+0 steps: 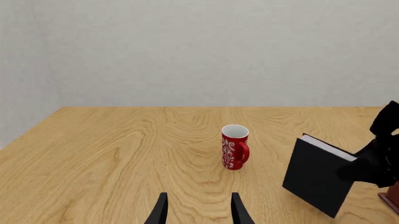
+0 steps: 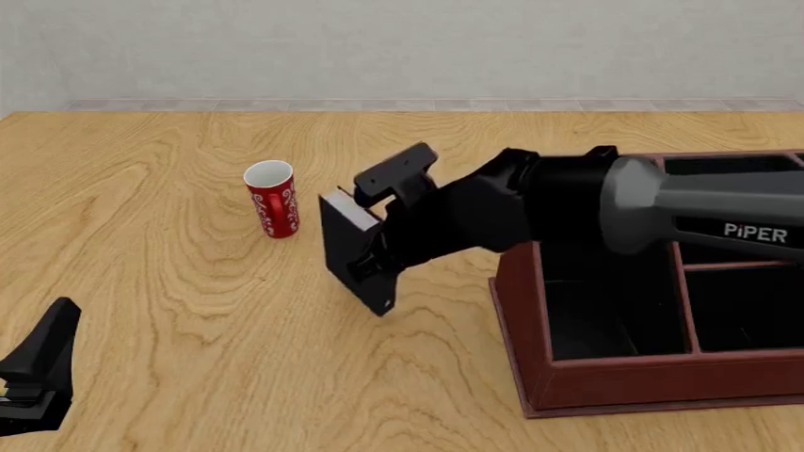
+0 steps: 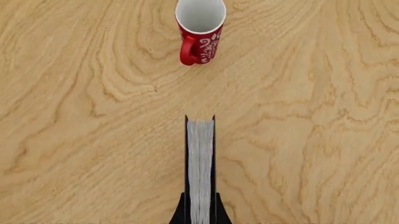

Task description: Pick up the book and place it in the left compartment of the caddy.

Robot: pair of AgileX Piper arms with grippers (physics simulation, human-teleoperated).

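The wooden table fills nearly the whole front view, pale grain running off to a grey wall along the top. At the right edge sits the caddy, a big red-brown box with black lining; its left compartment is the long narrow bay nearest the middle of the frame, with nothing visible in it. Across the caddy's top reaches the right arm, thick and dark, stretching toward the centre.

The right gripper is clamped on the book, its fingers pressed against both covers. The book hangs tilted in mid-frame, just left of the caddy and not over it; the left wrist view suggests it is clear of the table. The right wrist view looks straight along its white page edges.

Up and left of the book stands a red-and-white patterned cup, upright, near but apart.

In the lower left corner rests the left gripper, fingers spread apart, holding nothing.
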